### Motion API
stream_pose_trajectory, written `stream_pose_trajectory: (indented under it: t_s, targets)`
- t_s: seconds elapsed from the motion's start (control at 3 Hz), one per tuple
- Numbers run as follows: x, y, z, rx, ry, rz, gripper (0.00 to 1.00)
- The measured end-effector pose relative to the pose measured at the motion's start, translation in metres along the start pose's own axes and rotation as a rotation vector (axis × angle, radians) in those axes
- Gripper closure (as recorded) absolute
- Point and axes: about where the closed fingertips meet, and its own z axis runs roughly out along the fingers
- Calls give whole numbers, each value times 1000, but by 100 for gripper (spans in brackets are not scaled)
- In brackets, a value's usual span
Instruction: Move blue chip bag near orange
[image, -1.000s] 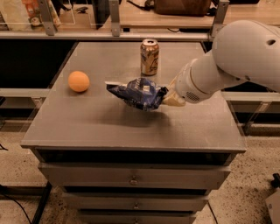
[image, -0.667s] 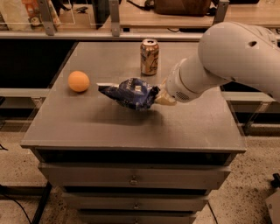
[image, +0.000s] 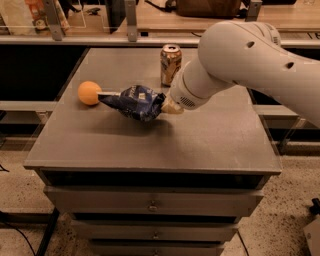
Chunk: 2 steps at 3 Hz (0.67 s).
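The blue chip bag is crumpled dark navy foil with white lettering and a white sealed edge. It hangs slightly above the grey cabinet top, and its left tip reaches the orange, a small round fruit at the left. My gripper is at the bag's right end, shut on it, with the big white arm coming in from the right. The fingertips are in view, pinching the foil.
A gold-and-white drink can stands upright behind the bag, close to my wrist. The cabinet has drawers below its front edge. Shelving and railings run along the back.
My gripper has carried the bag to the left across the top. The bag's left tip now reaches the orange; the can and the orange have not moved.
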Motion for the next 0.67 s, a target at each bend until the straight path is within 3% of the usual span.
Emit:
stream_pose_trajectory:
  t_s: [0.67]
  targets:
    - [-19, -6, 6, -20, -23, 0, 100]
